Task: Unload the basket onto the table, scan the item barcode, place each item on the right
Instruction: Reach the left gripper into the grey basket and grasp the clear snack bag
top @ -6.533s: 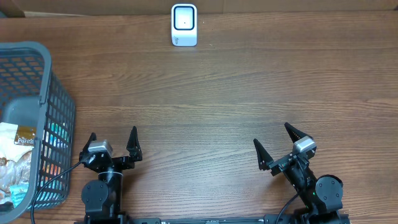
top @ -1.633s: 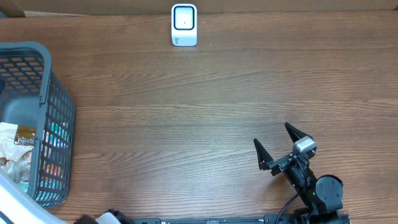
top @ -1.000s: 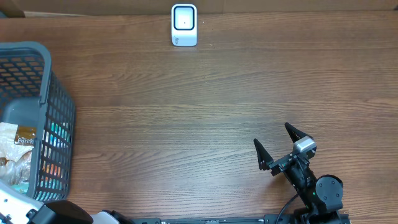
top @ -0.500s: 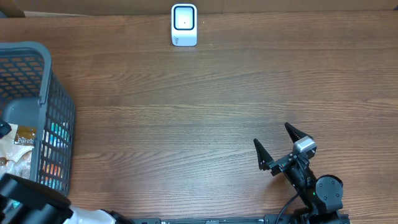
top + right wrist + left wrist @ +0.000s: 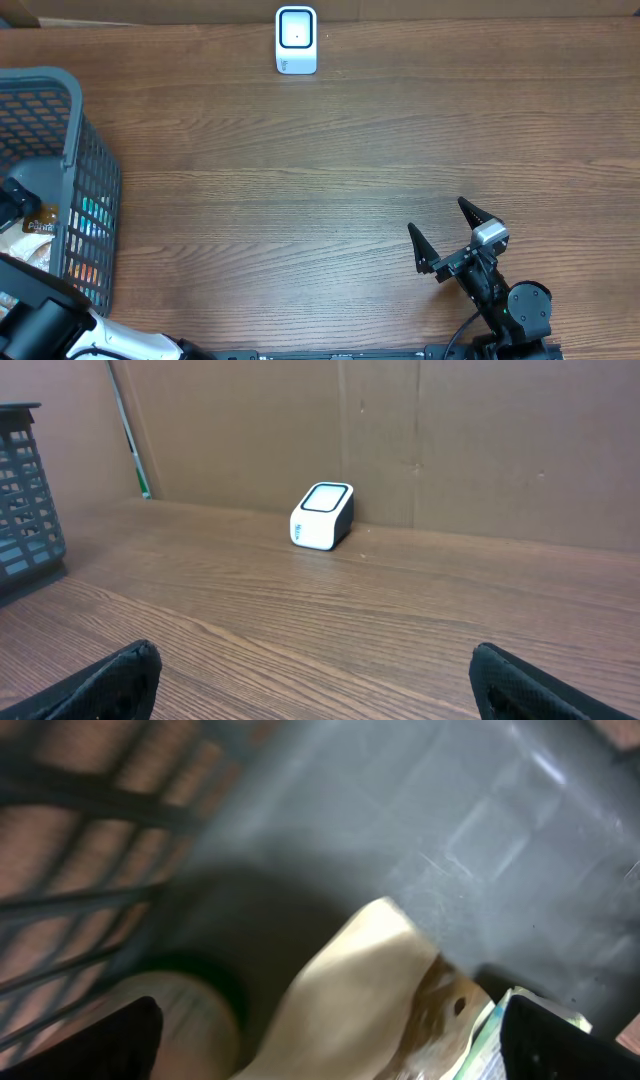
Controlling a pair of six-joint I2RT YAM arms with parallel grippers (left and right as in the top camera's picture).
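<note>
The left arm (image 5: 40, 315) reaches down into the basket (image 5: 95, 170). The left fingers (image 5: 110, 1045) are spread wide over a tan packet (image 5: 350, 980) and grip nothing. The right arm (image 5: 500, 290) is held still above the table (image 5: 330, 170), with the right fingers (image 5: 418, 246) wide open and empty, facing the scanner (image 5: 296, 40).

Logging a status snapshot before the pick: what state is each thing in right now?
Left claw, open, inside the basket above a packet.
Right claw, open, empty.
Basket, upright, holding packets.
Packet, lying in the basket, not gripped.
Scanner, standing upright, nothing near it.
</note>
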